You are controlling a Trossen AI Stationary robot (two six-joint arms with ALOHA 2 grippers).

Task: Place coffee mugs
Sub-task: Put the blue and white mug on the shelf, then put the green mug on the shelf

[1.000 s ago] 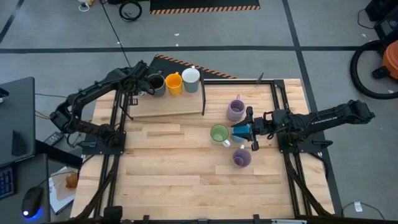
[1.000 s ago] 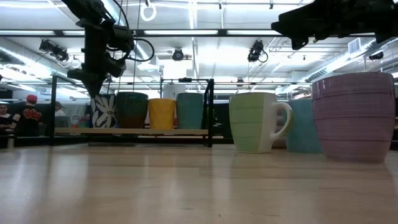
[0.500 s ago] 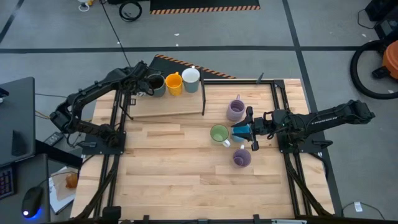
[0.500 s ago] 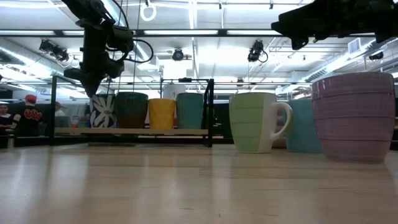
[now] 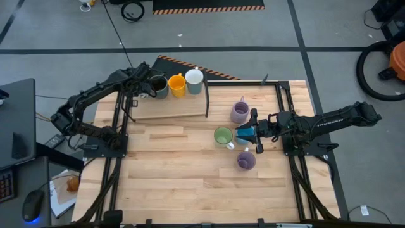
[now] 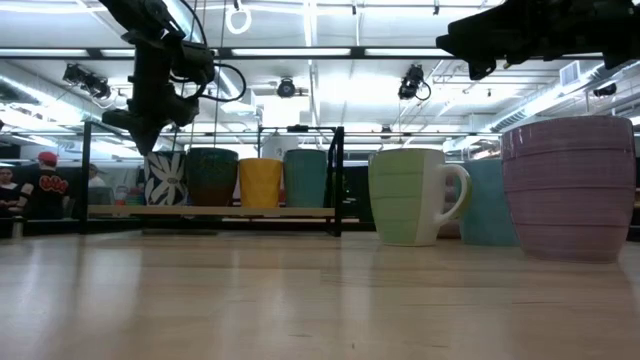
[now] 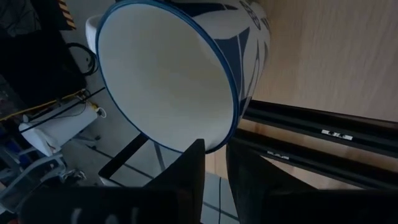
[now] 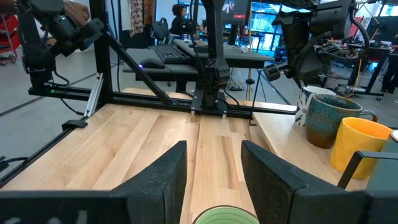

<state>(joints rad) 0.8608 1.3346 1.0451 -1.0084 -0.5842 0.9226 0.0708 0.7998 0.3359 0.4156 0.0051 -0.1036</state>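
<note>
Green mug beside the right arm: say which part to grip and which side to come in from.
Grip the green mug by its rim wall, coming from above. It stands upright with its mouth open and its handle sticking out sideways, so one finger can go inside and one outside. The right tool hangs open nearby, so the wall facing it is probably easiest.

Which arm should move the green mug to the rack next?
Right. Its claw hangs open right beside the green mug, while the left claw is busy on the white-and-blue mug at the rack's far end.
</note>
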